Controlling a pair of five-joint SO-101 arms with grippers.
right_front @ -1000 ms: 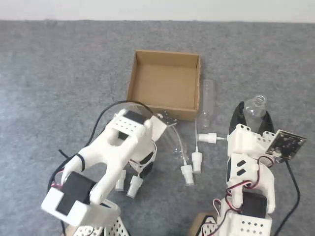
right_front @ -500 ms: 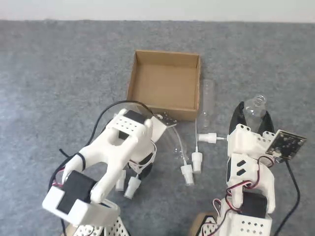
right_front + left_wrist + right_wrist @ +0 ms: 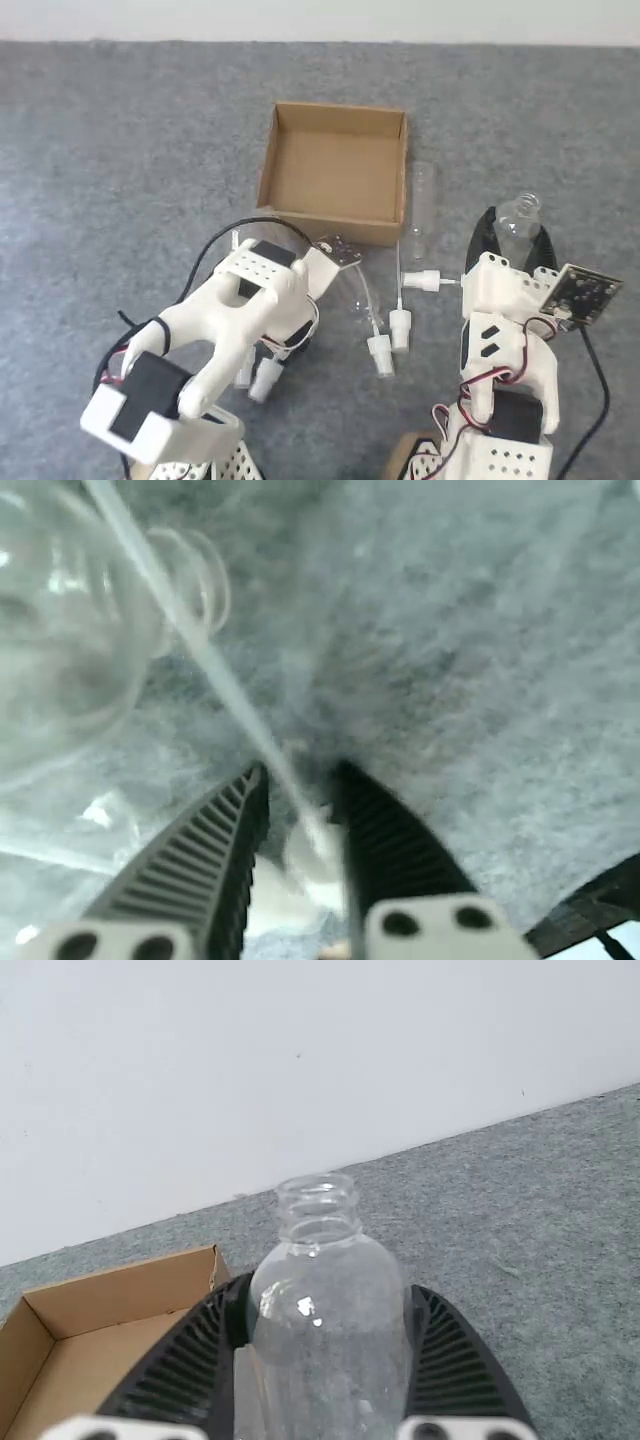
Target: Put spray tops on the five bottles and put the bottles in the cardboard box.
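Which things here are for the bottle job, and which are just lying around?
For the job:
cardboard box
bottle in the right gripper
second bottle lying beside the box
spray top in the left gripper
loose spray tops

Just there:
grey carpet
black cable

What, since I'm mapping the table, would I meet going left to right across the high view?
The cardboard box → bottle lying on its side → upright uncapped bottle held in the right gripper.
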